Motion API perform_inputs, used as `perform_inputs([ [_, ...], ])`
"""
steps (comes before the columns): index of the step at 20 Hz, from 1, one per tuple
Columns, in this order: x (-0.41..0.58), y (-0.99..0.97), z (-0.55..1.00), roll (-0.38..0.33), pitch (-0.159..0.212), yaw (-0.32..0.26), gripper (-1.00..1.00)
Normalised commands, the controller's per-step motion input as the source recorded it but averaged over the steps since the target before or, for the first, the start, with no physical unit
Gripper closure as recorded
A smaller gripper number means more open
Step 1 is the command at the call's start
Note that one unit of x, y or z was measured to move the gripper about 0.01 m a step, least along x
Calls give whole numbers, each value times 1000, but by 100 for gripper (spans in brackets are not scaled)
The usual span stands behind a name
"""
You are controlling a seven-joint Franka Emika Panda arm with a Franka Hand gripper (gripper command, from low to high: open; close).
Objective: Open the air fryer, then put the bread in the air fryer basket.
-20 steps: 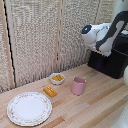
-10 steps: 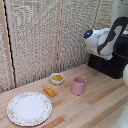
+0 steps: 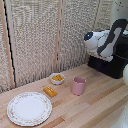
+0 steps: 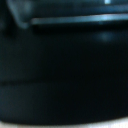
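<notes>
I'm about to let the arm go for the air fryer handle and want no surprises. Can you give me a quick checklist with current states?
1. Arm at the air fryer: ok, its white end sits against the black body at the exterior view's right.
2. Handle located: cannot tell, the wrist view shows only blurred black surface.
3. Gripper open: cannot tell, fingers not visible in either view.
4. Fryer closed: cannot tell, the arm hides its front.
5. Bread ready: ok, lying free on the table between the plate and the pink cup.
</notes>
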Motion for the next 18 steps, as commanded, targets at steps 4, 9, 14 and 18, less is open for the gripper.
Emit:
perform_inputs([
  [4,0,0,0,0,0,0,100],
  [9,60,297,157,118,90,-37,100],
  [14,0,443,224,287,60,-97,100],
  [18,0,490,245,283,11,-115,100],
])
